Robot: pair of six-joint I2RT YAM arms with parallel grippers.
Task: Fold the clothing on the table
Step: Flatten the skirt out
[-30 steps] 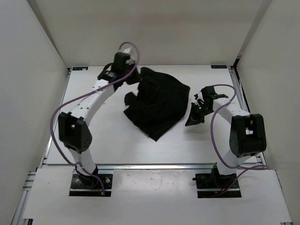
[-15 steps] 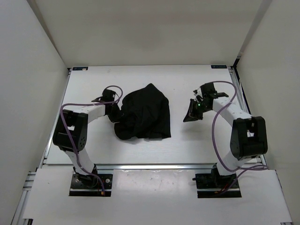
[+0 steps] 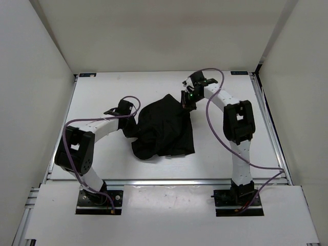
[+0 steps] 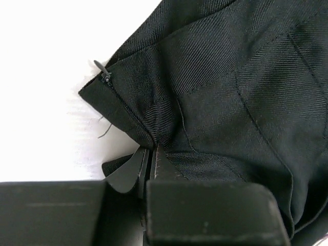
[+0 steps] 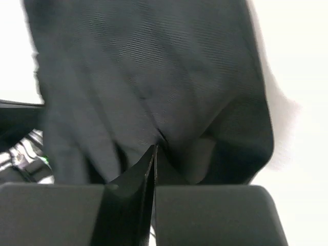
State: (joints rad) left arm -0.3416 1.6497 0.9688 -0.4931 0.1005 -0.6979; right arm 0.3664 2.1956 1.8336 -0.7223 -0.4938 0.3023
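The clothing (image 3: pixel 164 130) is a black garment lying bunched in the middle of the table (image 3: pixel 97 95). My left gripper (image 3: pixel 129 117) sits low at its left edge. In the left wrist view the left gripper (image 4: pixel 154 147) is shut, and a fold of the clothing (image 4: pixel 230 92) is pinched at its tips beside a zipper end (image 4: pixel 106 79). My right gripper (image 3: pixel 187 100) is at the garment's far right corner. In the blurred right wrist view the right gripper (image 5: pixel 156 146) is shut, its tips against the clothing (image 5: pixel 154 77). I cannot tell whether fabric is caught there.
White walls enclose the table on three sides. Metal rails (image 3: pixel 264 118) run along its edges. Purple cables (image 3: pixel 215 74) loop off both arms. Bare tabletop lies to the left, right and front of the garment.
The left gripper came from the far side down to the garment's left edge, drawing the fabric into a tighter heap. The right arm swung from the right side onto the garment's far right corner.
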